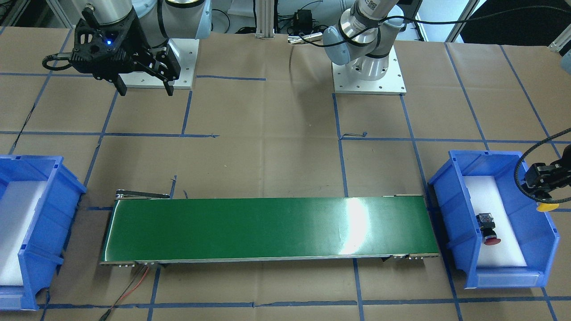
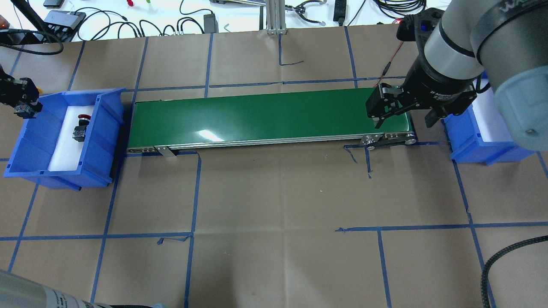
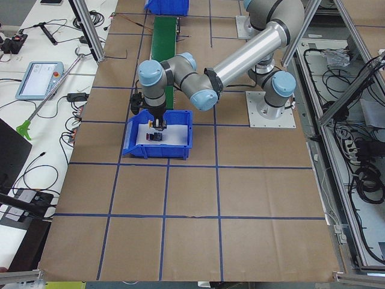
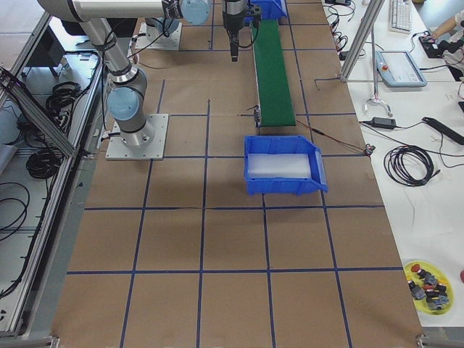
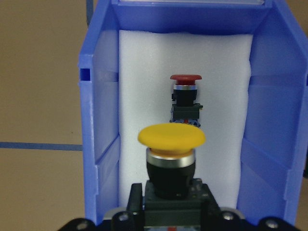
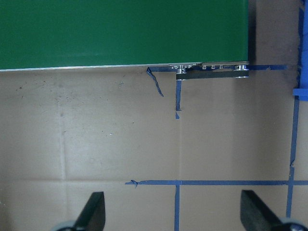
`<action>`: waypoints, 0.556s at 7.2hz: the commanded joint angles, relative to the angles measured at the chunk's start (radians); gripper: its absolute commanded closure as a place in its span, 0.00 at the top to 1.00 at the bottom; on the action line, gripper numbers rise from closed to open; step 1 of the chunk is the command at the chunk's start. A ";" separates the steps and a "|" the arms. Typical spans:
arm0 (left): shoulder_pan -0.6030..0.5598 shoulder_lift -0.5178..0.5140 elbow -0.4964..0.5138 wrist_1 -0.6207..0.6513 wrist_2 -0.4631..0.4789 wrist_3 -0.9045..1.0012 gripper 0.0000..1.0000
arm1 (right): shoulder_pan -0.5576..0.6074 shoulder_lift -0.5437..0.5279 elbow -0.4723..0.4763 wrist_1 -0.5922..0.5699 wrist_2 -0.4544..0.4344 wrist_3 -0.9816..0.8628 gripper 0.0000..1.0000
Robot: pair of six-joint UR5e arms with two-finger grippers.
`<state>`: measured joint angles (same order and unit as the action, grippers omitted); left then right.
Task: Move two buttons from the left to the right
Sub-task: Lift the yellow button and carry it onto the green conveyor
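My left gripper (image 5: 169, 204) is shut on the body of the yellow-capped button (image 5: 171, 138) and holds it above the left blue bin (image 5: 101, 120). It also shows at the edge of the front view (image 1: 542, 180), with the yellow cap (image 1: 547, 206) below it. The red-capped button (image 5: 185, 96) lies on the white foam in that bin, apart from the gripper, and also shows in the front view (image 1: 488, 229) and overhead view (image 2: 80, 126). My right gripper (image 1: 145, 87) is open and empty, hanging near the right end of the belt (image 2: 400, 117).
A green conveyor belt (image 2: 265, 115) runs between the two bins. The right blue bin (image 1: 49, 178) holds only white foam, as the right side view (image 4: 283, 170) shows. Cables trail from the belt's right end (image 1: 134, 285).
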<state>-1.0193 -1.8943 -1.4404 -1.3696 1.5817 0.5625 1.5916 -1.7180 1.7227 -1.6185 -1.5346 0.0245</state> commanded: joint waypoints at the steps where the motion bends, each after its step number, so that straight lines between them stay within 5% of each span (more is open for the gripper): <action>1: -0.118 0.014 0.040 -0.029 0.006 -0.061 0.06 | 0.001 0.000 0.000 0.000 -0.001 0.000 1.00; 4: -0.282 -0.009 0.035 -0.019 0.007 -0.203 0.06 | -0.001 0.000 0.000 0.000 -0.001 0.000 1.00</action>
<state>-1.2178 -1.8932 -1.4024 -1.3952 1.5841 0.4333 1.5915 -1.7180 1.7221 -1.6194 -1.5344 0.0245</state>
